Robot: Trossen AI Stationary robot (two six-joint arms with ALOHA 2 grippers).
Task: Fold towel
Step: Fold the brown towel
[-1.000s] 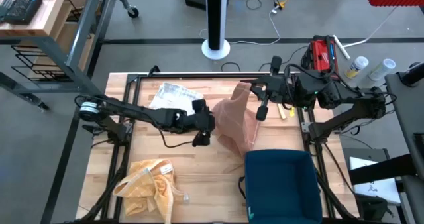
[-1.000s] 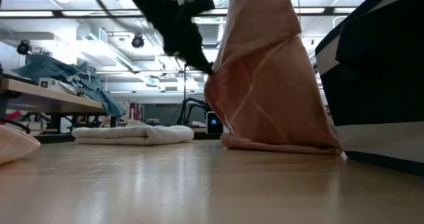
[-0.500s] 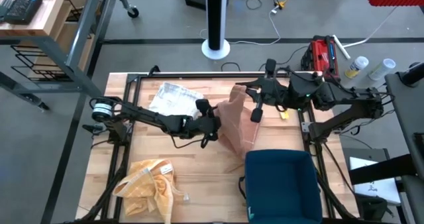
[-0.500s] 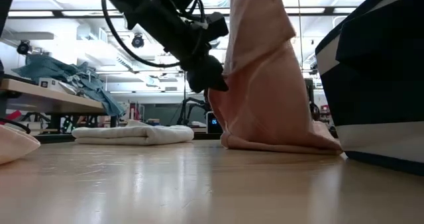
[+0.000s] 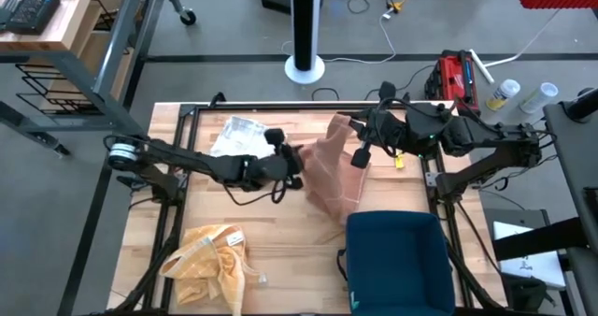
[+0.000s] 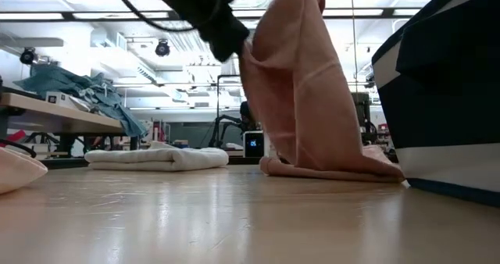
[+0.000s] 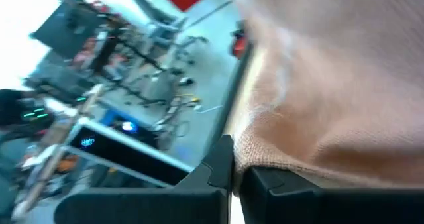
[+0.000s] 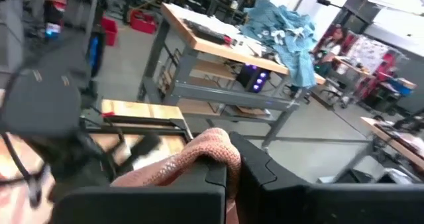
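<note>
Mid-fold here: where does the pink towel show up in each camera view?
High view: pink towel at table centre, between both claws.
Low view: towel hangs right of centre, its bottom on the table.
Left wrist view: towel fills the right side.
Right wrist view: towel edge between the fingers.
Shared landmark: navy bin.

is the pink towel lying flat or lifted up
Lifted up. The pink towel hangs from both grippers, left gripper and right gripper, each shut on an edge; only its bottom rests bunched on the table.
</note>
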